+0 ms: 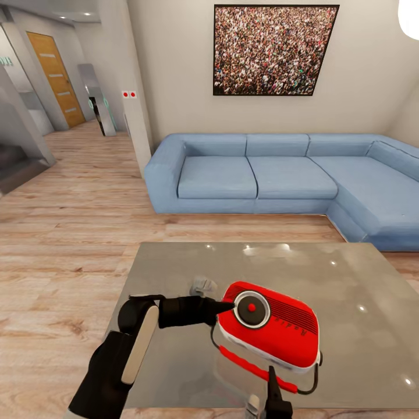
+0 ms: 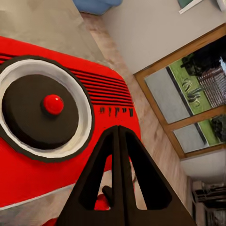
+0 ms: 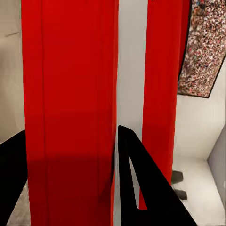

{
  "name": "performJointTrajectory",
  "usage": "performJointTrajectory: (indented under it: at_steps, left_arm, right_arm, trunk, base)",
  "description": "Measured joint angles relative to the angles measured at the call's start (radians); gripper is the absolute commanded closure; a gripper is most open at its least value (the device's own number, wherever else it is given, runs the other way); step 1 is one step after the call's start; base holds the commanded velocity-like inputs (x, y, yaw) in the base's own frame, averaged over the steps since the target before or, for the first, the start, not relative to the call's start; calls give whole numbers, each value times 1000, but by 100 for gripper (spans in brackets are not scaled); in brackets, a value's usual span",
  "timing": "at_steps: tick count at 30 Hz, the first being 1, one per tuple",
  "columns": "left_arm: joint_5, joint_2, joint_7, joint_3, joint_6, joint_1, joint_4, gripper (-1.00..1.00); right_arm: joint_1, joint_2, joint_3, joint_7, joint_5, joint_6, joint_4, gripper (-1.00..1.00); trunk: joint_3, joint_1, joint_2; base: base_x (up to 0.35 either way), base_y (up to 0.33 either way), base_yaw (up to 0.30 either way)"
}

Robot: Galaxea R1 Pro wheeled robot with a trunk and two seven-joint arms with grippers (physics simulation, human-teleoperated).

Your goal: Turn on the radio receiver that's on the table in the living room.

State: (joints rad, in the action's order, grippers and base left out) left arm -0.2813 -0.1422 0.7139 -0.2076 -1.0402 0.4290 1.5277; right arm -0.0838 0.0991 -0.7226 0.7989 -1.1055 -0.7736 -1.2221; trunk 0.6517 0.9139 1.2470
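Red casing crowds the right wrist view, where the right claw [image 3: 70, 174] has its two dark fingers spread on either side of a red bar of the radio receiver [image 1: 269, 326]; whether they pinch it I cannot tell. From the head view that claw rises from the near edge of the counter [image 1: 349, 279], right by the radio's thin wire handle [image 1: 308, 389] and the red strip beneath its near side.

The radio sits on the glossy grey counter, near its front edge and a little left of centre, tilted with its face turned up. Its long axis runs from far-left to near-right, with the silver-ringed dial [image 1: 251, 308] at the left end and the slotted grille to the right.

The left claw [image 1: 228, 306] reaches in from the left, fingers pressed together to a point, with the tip at the dial's left rim. In the left wrist view the closed fingers [image 2: 118, 155] sit just beside the dial, low against the red face.

The dial lies straight ahead of the left claw, so the left arm is the one placed to work it, probably by nudging inward onto the red centre. Behind stand the blue sofa [image 1: 279, 174] and the crowd picture [image 1: 273, 49].
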Motion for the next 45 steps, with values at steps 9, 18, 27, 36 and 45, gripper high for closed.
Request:
performJointTrajectory:
  at_steps: [9,18,27,36,45]
  left_arm:
    - [18,39,-19,-13,6,-8,-50,100]
    - [25,57,-25,-15,8,-10,-101,100]
    - [25,58,-24,-16,4,-10,-109,100]
    - [24,59,-20,-16,3,-10,-108,100]
    - [18,59,-16,-16,-1,-10,-66,100]
  right_arm:
    - [0,2,-5,-5,104,42,55,100]
    - [0,10,-9,3,179,66,80,100]
    - [0,11,-10,4,213,66,43,100]
    - [-1,13,-10,4,264,73,42,100]
    - [-1,12,-10,4,102,-36,54,100]
  trunk:
    - [0,0,0]
    - [0,0,0]
    - [-25,-31,-56]
    - [-53,-65,-119]
    - [-81,-100,-182]
  base:
    - [0,0,0]
    - [0,0,0]
    - [0,0,0]
    - [0,0,0]
    - [0,0,0]
